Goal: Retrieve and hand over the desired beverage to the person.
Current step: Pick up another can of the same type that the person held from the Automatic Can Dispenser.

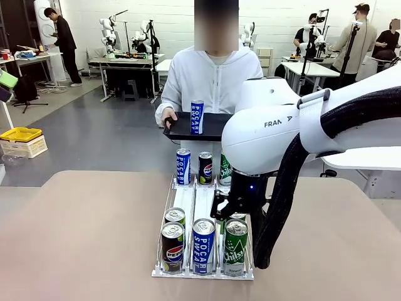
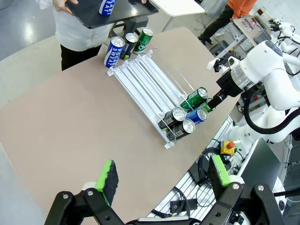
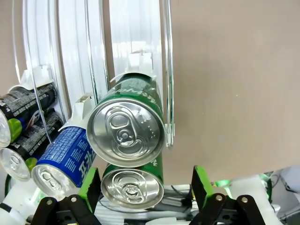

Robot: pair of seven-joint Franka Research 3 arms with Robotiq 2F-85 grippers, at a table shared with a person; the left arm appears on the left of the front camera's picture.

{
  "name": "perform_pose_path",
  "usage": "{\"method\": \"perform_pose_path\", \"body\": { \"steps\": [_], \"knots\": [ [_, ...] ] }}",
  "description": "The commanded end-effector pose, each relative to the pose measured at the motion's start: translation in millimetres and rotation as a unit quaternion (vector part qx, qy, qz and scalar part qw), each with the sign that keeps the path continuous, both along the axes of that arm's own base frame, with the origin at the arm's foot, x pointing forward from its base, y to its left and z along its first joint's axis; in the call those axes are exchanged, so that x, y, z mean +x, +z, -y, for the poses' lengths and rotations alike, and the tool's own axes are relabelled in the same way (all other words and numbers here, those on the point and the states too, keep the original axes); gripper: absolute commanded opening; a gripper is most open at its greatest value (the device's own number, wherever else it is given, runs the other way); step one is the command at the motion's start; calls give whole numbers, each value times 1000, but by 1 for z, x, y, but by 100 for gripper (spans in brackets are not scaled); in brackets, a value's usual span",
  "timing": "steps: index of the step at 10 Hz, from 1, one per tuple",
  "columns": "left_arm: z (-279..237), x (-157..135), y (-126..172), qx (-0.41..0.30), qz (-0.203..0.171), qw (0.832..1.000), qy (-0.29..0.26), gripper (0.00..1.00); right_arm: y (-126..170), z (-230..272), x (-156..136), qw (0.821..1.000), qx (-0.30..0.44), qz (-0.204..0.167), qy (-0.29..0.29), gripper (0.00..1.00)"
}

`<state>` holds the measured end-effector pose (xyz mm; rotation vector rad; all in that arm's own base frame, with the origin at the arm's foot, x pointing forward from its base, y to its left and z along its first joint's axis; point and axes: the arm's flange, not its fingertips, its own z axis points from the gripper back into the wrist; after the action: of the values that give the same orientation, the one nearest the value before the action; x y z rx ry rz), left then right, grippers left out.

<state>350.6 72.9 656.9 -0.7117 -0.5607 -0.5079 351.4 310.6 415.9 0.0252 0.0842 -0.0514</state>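
Note:
A white three-lane rack [image 1: 200, 274] on the table holds cans at both ends: blue Pocari Sweat [image 1: 203, 246], black Pepsi [image 1: 172, 244] and green Chilsung [image 1: 235, 246] cans at the near end, one of each at the far end. My right gripper [image 1: 235, 212] hangs open over the near green cans [image 2: 199, 96]. In the right wrist view one green can top [image 3: 132, 187] lies between the green pads [image 3: 89, 187], another [image 3: 126, 133] just past it. My left gripper [image 2: 164, 173] is open, high above the table. The person [image 1: 213, 78] holds a black tray [image 1: 182, 128] carrying a blue can [image 1: 197, 116].
The tan table [image 1: 81, 238] lies bare left and right of the rack. My right arm [image 1: 301, 132] crosses over the table's right side. Beyond the table's edge cables and a red button box [image 2: 228, 146] lie below. Bystanders and other tables stand far back.

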Motion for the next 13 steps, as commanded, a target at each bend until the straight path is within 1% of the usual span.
{"method": "perform_pose_path", "body": {
  "steps": [1,2,4,5,6,7,8,9,10,11,13],
  "knots": [
    [-1,1,1,-8,10,1000,-3,100,-3,-7,-1,1000,-1,8,11,100],
    [-1,1,1,-8,10,1000,-3,100,-3,-8,-2,1000,12,-1,26,100],
    [-1,1,1,-8,10,1000,-3,100,-4,-8,-2,999,15,-5,32,100],
    [-1,1,1,-8,10,1000,-3,100,-5,-8,-2,999,10,-1,43,55],
    [-1,1,1,-8,10,1000,-3,100,-6,-9,-3,999,11,-2,41,41],
    [-1,1,1,-8,10,1000,-3,100,-6,-9,-3,999,10,0,42,0],
    [-1,1,1,-8,10,1000,-3,100,-6,-9,-3,999,10,1,42,0],
    [-1,1,1,-8,10,1000,-3,100,-6,-9,-3,999,10,3,43,24],
    [-1,1,1,-8,10,1000,-3,100,-6,-9,-4,999,8,3,46,14],
    [-1,1,1,-8,10,1000,-3,100,-6,-9,-4,999,7,4,48,0],
    [-1,1,1,-8,10,1000,-3,100,-5,-10,-7,998,-1,4,57,0]
  ]
}}
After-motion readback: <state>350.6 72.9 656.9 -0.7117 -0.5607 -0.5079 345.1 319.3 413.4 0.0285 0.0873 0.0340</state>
